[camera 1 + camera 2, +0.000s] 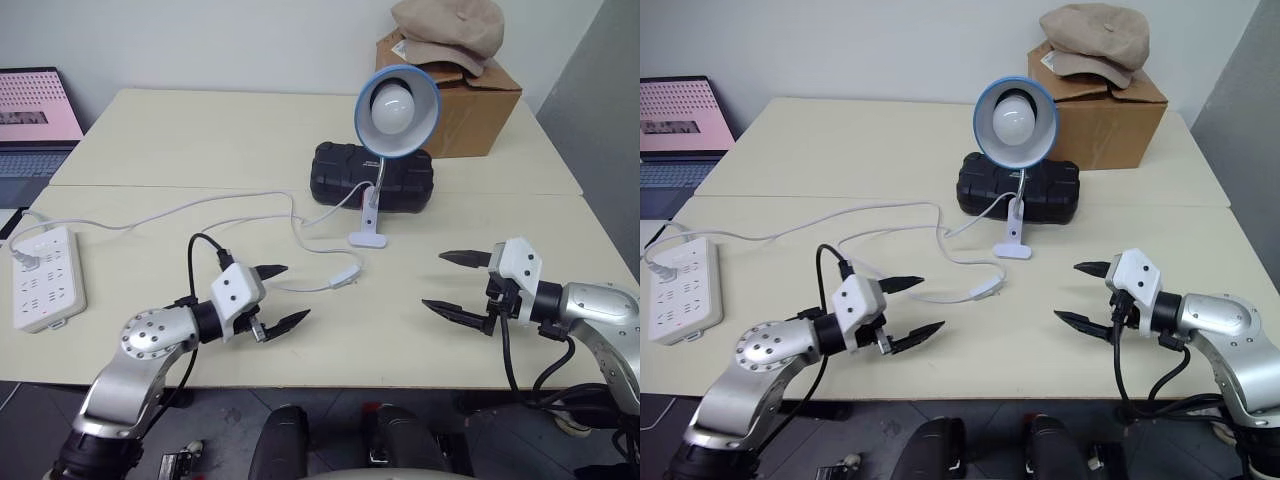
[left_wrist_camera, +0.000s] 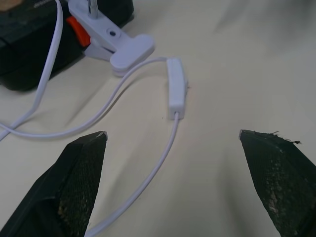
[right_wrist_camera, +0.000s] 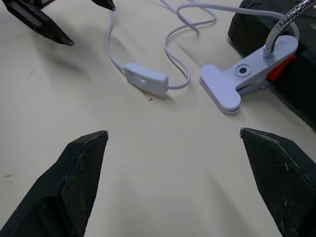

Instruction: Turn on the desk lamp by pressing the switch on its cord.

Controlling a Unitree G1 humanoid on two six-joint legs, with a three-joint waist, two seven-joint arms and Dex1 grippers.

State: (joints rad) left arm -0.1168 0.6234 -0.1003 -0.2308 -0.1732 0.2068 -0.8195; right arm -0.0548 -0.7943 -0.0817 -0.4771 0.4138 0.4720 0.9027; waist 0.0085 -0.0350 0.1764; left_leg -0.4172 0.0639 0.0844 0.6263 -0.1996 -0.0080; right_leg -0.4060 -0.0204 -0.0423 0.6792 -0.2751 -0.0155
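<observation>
I see both pincers spread: left gripper near switch, right gripper well right; desk lamp unlit.

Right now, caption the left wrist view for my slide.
Open left gripper hovers over the cord, facing the switch beside the desk lamp clip.

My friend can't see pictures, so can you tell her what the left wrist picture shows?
A small white switch lies on a cream table, partway along a thin white cord. In front, the left gripper has its two black fingers wide apart, holding nothing. Behind, the lamp's white clip base sits beside a black case.
</observation>
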